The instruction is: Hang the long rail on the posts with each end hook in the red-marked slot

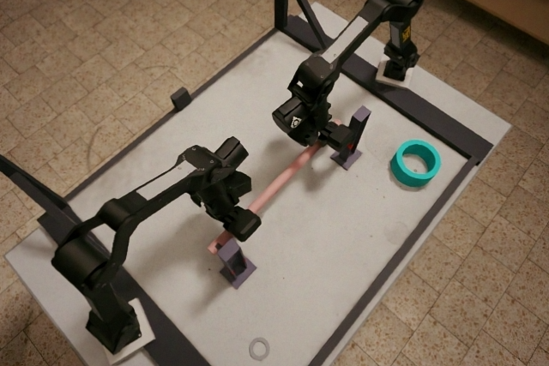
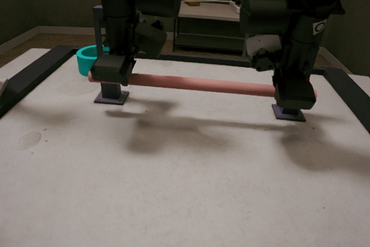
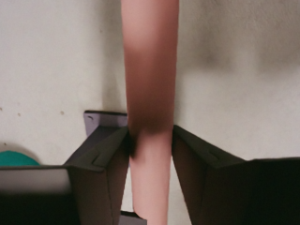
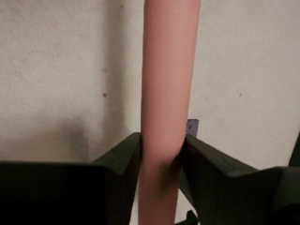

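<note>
1. Your two grippers, left jaws (image 1: 322, 142) (image 2: 113, 77) and right jaws (image 1: 237, 224) (image 2: 291, 92), both clamp one rail (image 1: 279, 184) (image 2: 194, 84) (image 3: 150, 70) (image 4: 169, 70).
2. You have it above the bench (image 1: 310, 237) (image 2: 179, 193) (image 3: 244, 94) (image 4: 47, 56), at two posts (image 1: 361, 116) (image 2: 110, 90) (image 3: 105, 119) (image 4: 192, 127).
3. One teal ring (image 1: 407, 177) (image 2: 83, 62) (image 3: 16, 159): near a bench corner.
</note>
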`<action>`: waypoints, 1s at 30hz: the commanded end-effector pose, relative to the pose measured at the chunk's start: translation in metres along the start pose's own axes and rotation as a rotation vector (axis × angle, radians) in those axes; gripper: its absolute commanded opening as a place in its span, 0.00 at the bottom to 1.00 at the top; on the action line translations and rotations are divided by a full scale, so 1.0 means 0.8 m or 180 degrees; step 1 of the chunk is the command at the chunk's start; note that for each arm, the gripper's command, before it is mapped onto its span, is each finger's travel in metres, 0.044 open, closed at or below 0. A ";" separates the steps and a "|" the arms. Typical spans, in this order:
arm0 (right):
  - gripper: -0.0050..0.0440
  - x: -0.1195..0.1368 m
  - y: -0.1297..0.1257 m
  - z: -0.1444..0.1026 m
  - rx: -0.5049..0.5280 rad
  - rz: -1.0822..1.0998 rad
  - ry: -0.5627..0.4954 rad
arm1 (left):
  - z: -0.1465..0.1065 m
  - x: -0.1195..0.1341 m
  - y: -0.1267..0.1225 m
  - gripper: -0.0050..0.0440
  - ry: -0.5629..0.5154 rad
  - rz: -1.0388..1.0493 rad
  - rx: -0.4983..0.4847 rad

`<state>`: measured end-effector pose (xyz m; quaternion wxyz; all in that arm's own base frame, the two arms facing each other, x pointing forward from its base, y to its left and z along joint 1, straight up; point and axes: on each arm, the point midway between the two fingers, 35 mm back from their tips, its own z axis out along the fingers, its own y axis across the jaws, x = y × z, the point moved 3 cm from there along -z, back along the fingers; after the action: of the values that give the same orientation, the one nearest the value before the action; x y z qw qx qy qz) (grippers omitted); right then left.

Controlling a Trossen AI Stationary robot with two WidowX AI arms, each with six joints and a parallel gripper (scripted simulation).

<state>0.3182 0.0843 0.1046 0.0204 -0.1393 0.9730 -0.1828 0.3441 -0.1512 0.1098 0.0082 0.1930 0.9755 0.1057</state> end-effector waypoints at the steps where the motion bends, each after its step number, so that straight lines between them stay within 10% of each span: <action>1: 0.00 -0.001 -0.013 -0.012 0.0004 0.0049 -0.0115 | -0.023 0.000 0.014 0.00 -0.0169 -0.0040 0.0004; 30: 0.00 -0.001 -0.040 -0.001 0.0010 0.0049 -0.0115 | -0.017 0.000 0.042 0.00 -0.0169 -0.0041 -0.0002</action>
<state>0.3244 0.0626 0.1042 0.0202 -0.1392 0.9732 -0.1821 0.3528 -0.1304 0.1098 0.0076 0.1928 0.9756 0.1047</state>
